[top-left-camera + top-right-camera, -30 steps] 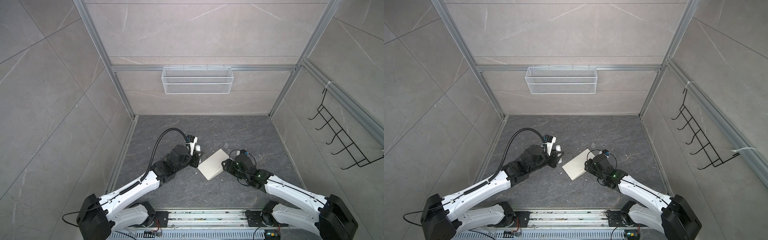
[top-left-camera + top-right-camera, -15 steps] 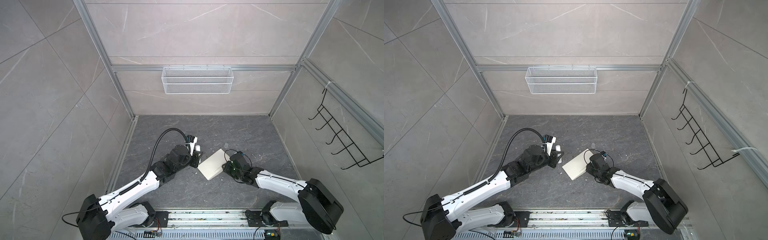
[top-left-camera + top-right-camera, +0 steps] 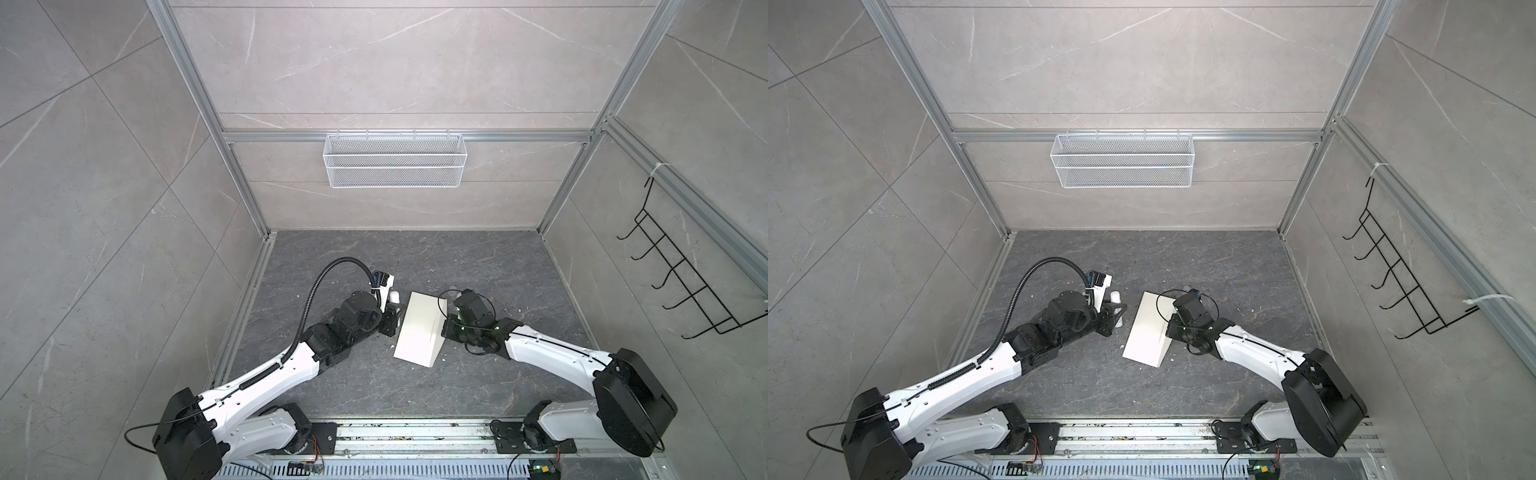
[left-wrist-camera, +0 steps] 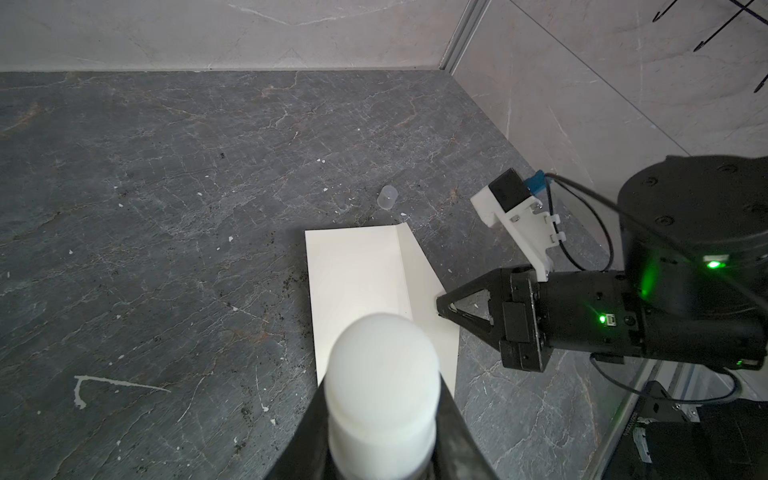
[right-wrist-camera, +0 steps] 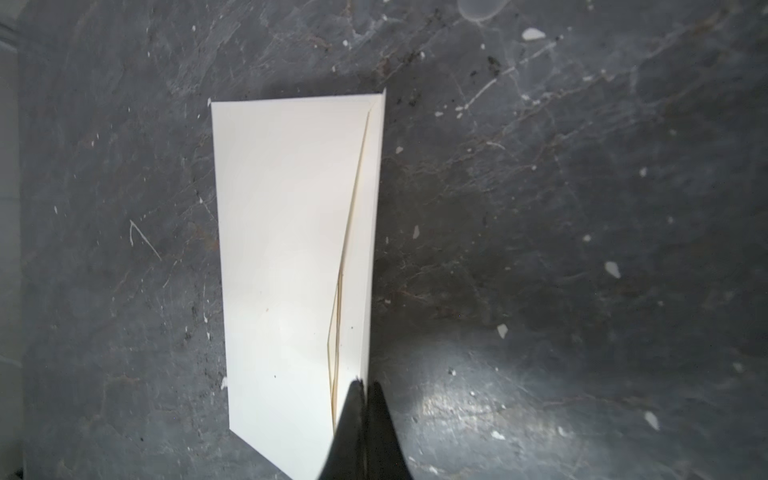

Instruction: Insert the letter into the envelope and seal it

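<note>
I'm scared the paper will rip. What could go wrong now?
The right gripper pinches the envelope only by its thin flap edge, so the flap might tear or slip free. The left gripper holds the white tube close by; pushing it down might shove the envelope sideways.

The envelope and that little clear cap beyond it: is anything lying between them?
No. In the left wrist view, only bare dark floor with a few specks separates the envelope from the clear cap.
</note>
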